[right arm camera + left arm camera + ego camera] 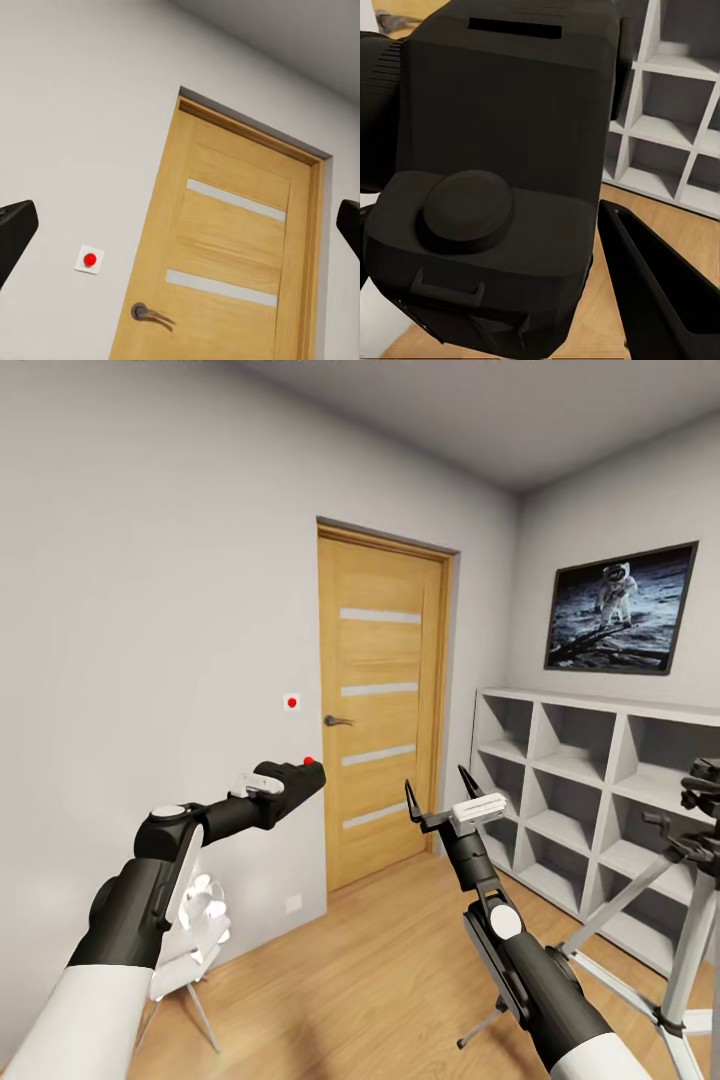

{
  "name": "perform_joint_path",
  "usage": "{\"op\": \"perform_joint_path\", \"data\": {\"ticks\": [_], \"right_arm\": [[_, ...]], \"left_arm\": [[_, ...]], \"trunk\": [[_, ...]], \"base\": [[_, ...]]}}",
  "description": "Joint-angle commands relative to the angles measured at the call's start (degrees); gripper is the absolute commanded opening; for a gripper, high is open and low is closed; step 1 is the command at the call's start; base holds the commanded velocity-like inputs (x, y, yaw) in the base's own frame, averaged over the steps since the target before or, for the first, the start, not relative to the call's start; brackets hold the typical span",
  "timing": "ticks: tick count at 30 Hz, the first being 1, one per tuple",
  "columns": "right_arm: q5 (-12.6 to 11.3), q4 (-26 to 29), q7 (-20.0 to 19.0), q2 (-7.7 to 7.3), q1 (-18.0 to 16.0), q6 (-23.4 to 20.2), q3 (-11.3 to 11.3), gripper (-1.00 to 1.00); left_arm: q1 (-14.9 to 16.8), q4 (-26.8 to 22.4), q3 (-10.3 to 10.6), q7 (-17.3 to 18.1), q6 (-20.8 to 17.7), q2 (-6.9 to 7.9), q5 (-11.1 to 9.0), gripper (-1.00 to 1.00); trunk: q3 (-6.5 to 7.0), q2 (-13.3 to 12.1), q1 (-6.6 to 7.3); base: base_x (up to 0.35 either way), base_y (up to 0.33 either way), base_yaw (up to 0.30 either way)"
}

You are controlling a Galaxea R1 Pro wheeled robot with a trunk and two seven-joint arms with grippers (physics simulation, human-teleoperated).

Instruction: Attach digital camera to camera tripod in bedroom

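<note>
The digital camera [302, 777], a black boxy body with a small red button on top, is held up in front of the grey wall by my left gripper [283, 796], which is shut on it. In the left wrist view the camera [502, 150] looms close, with one black finger [660, 292] beside it. My right gripper [436, 782] stands open and empty in mid-air, facing the door; its two fingertips frame the right wrist view [180, 229]. The camera tripod [690, 940], with silver-white legs and a black head, stands at the right edge, right of my right arm.
An oak door [380, 710] with frosted strips is shut ahead, a red-dot wall switch [292, 702] left of it. Grey cube shelving [590, 770] lines the right wall under an astronaut picture [620, 608]. A white object on thin metal legs [195, 935] stands by the left wall.
</note>
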State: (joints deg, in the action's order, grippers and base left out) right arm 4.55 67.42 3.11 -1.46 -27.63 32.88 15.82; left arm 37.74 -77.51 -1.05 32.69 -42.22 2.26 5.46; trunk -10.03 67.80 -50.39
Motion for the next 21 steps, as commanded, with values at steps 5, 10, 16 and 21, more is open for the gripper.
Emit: {"op": "perform_joint_path", "data": {"ticks": [5, 10, 16, 21], "right_arm": [[0.46, -0.01, 0.33, -0.04, -0.05, 0.08, 0.05, 1.00], [0.46, -0.01, 0.34, -0.04, -0.05, 0.11, 0.01, 1.00], [0.46, -0.01, 0.33, -0.04, -0.05, 0.15, 0.00, 1.00], [0.46, -0.07, 0.34, -0.04, -0.05, 0.13, 0.00, 1.00]], "left_arm": [[0.06, 0.14, 0.12, 0.76, -0.14, 0.00, 0.57, -1.00], [0.06, 0.23, 0.32, 0.79, -0.15, 0.02, 0.59, -1.00], [0.06, 0.55, 0.80, 0.80, -0.13, 0.01, 0.62, -1.00], [0.06, 1.48, 2.86, 0.80, -0.03, 0.02, 0.67, -1.00]], "trunk": [[0.82, -1.97, 1.10], [1.72, -3.97, 2.20], [2.80, -6.38, 3.52], [3.69, -8.38, 4.62]], "base": [[0.000, 0.000, 0.000], [0.000, 0.000, 0.000], [0.000, 0.000, 0.000], [0.000, 0.000, 0.000]]}}
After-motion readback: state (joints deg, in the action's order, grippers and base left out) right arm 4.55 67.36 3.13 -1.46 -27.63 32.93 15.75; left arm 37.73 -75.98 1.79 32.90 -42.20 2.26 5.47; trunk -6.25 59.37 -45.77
